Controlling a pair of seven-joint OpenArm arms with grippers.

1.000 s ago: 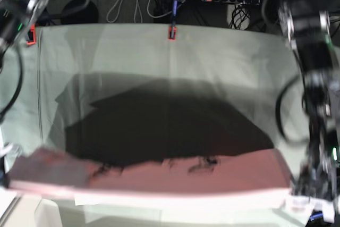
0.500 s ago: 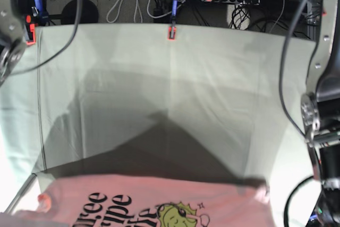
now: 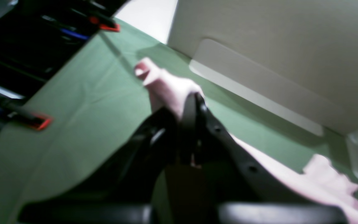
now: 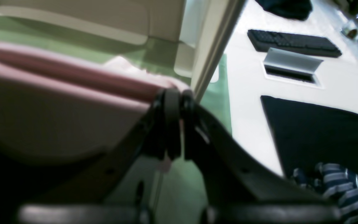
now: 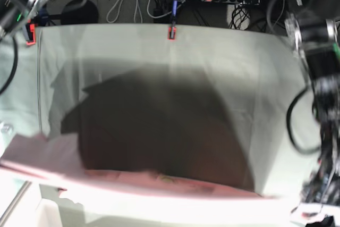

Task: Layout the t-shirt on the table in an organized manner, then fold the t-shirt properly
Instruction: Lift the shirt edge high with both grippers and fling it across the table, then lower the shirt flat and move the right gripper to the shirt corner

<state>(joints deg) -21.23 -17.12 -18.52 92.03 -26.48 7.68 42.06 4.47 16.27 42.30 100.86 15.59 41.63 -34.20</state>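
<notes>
So on the left the right gripper [image 4: 176, 124] is clamped tight on a corner of the big pale pink cotton t-shirt [image 5: 133, 184], which hangs stretched across the near edge of the grey-green cloth-covered table [image 5: 170, 57]; over right, the left gripper [image 3: 191, 124] pinches the other corner, probably to spread it flat.

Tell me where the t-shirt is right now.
In the base view the t-shirt is stretched across the near edge of the table, held up between the left gripper and the right gripper, each shut on a corner.
</notes>
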